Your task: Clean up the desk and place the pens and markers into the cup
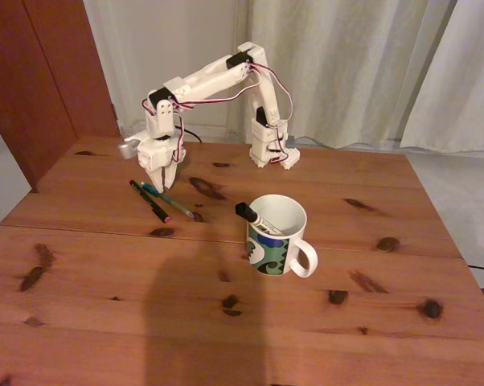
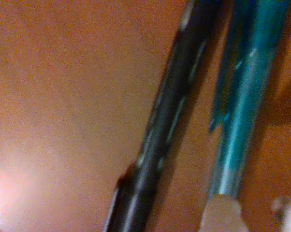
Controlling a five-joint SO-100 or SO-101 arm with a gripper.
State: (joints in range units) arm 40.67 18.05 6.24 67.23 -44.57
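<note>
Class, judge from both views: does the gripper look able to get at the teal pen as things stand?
Probably yes. The gripper hangs open just above the teal pen, with nothing over it. The black pen lies close alongside, so the fingers may catch both.

Reddish-brown desk [image 1: 226, 322], teal pen [image 2: 247, 106], black pen [image 2: 169, 121], blue-green-swirled white cup [image 1: 276, 241].

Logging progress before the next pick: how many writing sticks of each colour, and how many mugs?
White-barrelled marker with black cap, in the mug: 1
Thin black pen, on the desk: 1
Thin teal-green pen, on the desk: 1
White patterned ceramic mug: 1
Total: 4
</note>
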